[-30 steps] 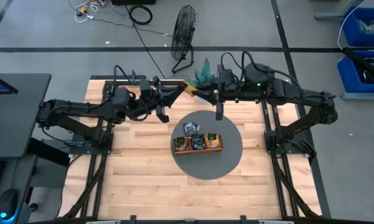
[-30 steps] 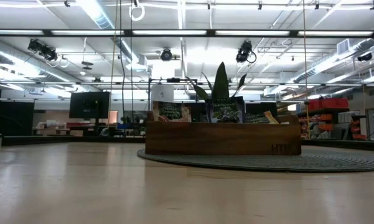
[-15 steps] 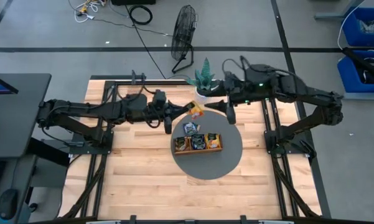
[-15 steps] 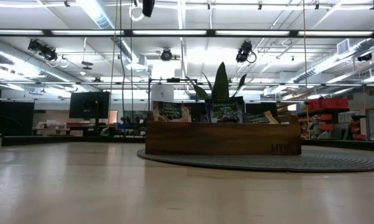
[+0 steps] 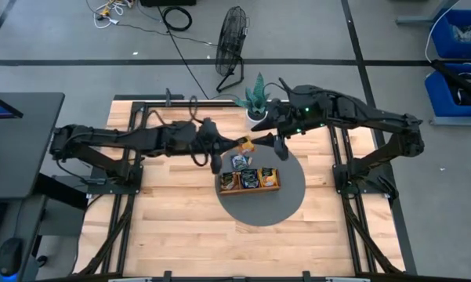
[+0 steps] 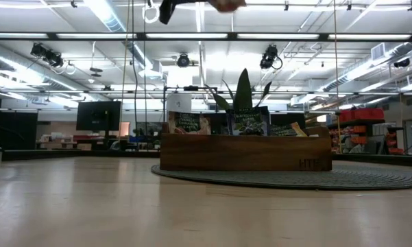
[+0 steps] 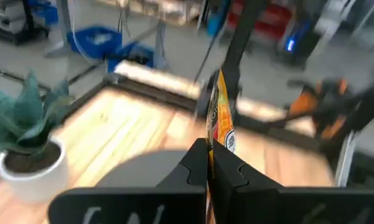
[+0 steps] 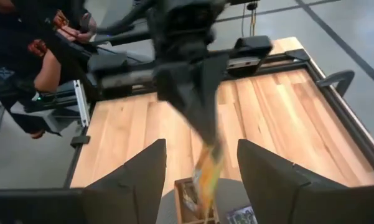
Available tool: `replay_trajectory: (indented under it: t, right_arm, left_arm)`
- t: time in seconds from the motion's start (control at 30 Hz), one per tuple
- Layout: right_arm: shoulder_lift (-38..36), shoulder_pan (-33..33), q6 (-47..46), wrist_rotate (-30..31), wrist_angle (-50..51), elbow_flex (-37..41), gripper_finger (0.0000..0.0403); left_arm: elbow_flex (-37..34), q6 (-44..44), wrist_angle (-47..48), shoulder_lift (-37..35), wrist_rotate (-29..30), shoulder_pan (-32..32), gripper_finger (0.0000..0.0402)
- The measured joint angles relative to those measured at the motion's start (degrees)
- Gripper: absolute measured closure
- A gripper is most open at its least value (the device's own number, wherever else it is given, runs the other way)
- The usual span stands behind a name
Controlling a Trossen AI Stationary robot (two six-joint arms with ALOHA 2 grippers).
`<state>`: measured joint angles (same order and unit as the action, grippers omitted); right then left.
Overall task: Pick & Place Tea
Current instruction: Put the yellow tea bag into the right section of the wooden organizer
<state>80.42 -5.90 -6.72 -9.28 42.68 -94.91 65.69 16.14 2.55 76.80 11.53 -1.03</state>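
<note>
The left arm stretches high above the worktop from the left side, reaching toward the middle. Its left end effector (image 5: 233, 150) has its two fingers (image 7: 196, 163) pressed together on an orange-yellow tea sachet (image 7: 221, 118), which stands upright between them. The right arm reaches in from the right side, elbow raised, and its right end effector (image 5: 277, 146) hangs just beside the left one, its fingers (image 8: 140, 180) about half open.

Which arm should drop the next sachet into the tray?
Left. The left gripper is shut on an orange-yellow flat tea sachet, held above the brown wooden three-compartment tray. The right gripper is open and empty beside it.
</note>
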Motion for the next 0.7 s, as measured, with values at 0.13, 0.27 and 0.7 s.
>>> replay_trajectory:
  t: [0.13, 0.27, 0.7]
  right_arm:
    - [0.0, -1.54, -1.28, -2.19, 1.59, 0.0, 0.0199]
    - [0.7, -2.04, -1.81, -3.69, 5.77, 0.0, 0.0199]
    - [4.51, -2.0, 1.42, -1.66, 16.18, 0.0, 0.0199]
  left_arm:
    - [6.96, -3.46, 10.32, 5.23, -0.04, -0.53, 0.0401]
    - [15.7, -7.88, 19.76, 11.04, 0.3, -0.42, 0.0401]
    - [27.16, -13.5, 26.52, 18.88, 0.44, -0.29, 0.0401]
